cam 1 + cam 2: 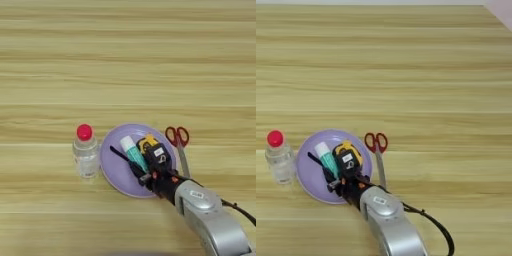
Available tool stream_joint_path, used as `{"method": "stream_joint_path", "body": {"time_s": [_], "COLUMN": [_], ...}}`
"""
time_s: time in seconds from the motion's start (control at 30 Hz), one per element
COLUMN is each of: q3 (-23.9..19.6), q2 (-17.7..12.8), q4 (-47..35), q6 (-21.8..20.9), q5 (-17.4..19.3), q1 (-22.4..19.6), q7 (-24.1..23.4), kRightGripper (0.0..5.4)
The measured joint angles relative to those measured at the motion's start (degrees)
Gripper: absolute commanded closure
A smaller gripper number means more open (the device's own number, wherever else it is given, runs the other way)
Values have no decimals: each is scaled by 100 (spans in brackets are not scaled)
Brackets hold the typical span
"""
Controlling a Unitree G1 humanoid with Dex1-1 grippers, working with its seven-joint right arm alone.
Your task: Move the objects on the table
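Glue stick (131,150) first: the small white tube with its teal-green label lies on its side on a lilac plate (111,159), cap end pointing to about eleven o'clock, and the robot's pincer (134,156) is right at it. One thin black strap (121,155) runs along the tube's nine o'clock side and a yellow-and-black tape measure sits on its three o'clock side, and the fingers look part shut close to the tube; whether they are actually pressing on it I cannot tell from where I stand. I'd judge the stick to be light, stiff and smooth-skinned, liable to roll or squirt out if pinched near an end, so the middle of the barrel, across its width, seems the place to take hold. Scissors (181,148) lie flat on the bench (128,60) just beside the plate's three o'clock rim, red loops toward twelve o'clock and the steel blades, closed, pointing to six; they look heavier and thin against the wood, and the loops or the pivot would probably give the better hold. A clear bottle with a red cap (85,152) stands upright just off the plate's nine o'clock edge, near enough that a sweep that way could tip it. The silver forearm (212,222) comes in from five o'clock, its black cable (433,225) trailing close by the scissor tips. The plate's raised rim may be what the tube has to clear.
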Motion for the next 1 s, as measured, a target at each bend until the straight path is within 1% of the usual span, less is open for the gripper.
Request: {"method": "stream_joint_path", "body": {"time_s": [0.13,0.4,0.7,0.8,1.0], "q3": [14,4,-57,-127,-225], "q2": [-49,-92,-106,-115,-137], "q4": [95,362,718,990,1174], "q6": [143,159,8,-64,-123], "q5": [-14,-72,-77,-77,-78], "q1": [-4,-48,-206,-329,-415], "q7": [33,-3,17,49,78], "kRightGripper": [374,374,374,374,374]}}
